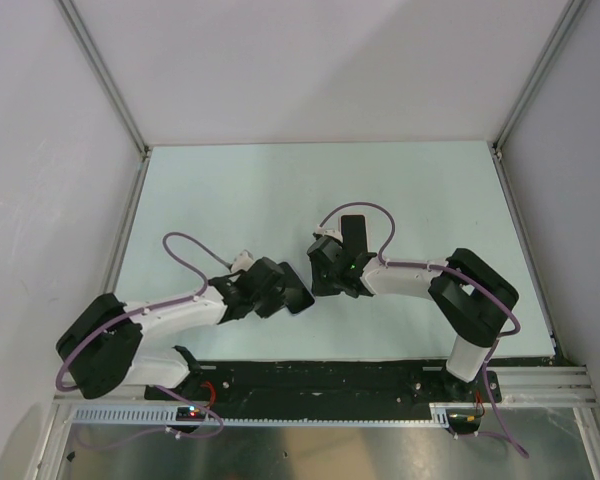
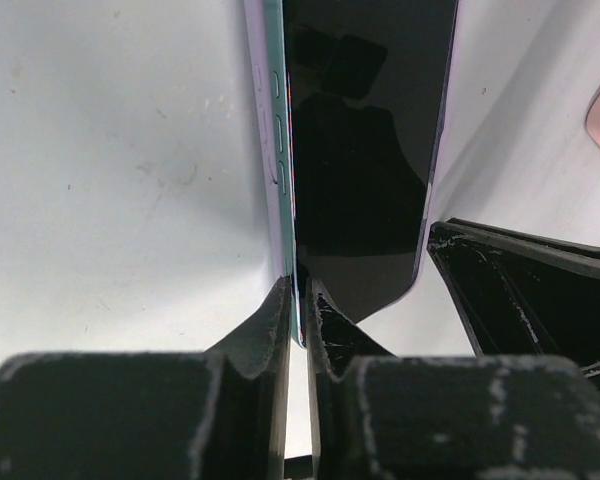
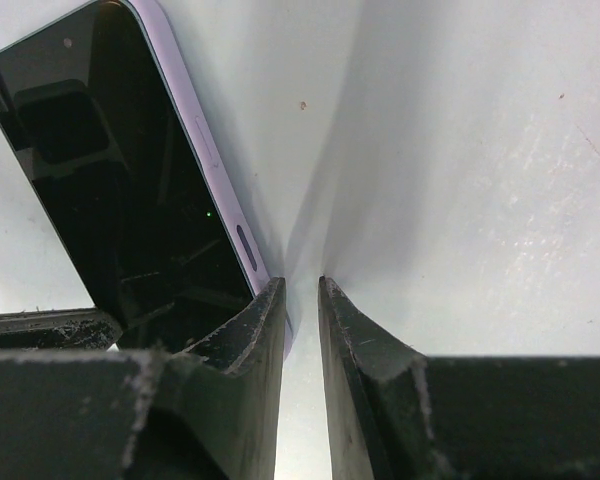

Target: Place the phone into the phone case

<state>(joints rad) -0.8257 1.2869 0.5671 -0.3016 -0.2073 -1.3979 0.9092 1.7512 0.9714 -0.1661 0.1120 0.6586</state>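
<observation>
Teal phone point(image 2: 360, 150) with a dark glass screen lies in the lilac soft case point(image 3: 195, 130) near the middle of the pale table point(image 1: 230, 190), between both arms. Its buttoned edge shows beside the case wall. The left gripper point(image 2: 298, 300) pinches that edge and the wall together. The right gripper point(image 3: 300, 290) holds its fingers nearly together, one touching the case rim; I cannot tell whether it grasps anything.

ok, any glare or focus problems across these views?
Top external: even light, faint shadows, no glare on the table. Left wrist: phone screen mirrors dark shapes, near fingers blurred. Right wrist: same mirror reflections on the phone, fingers soft too.
</observation>
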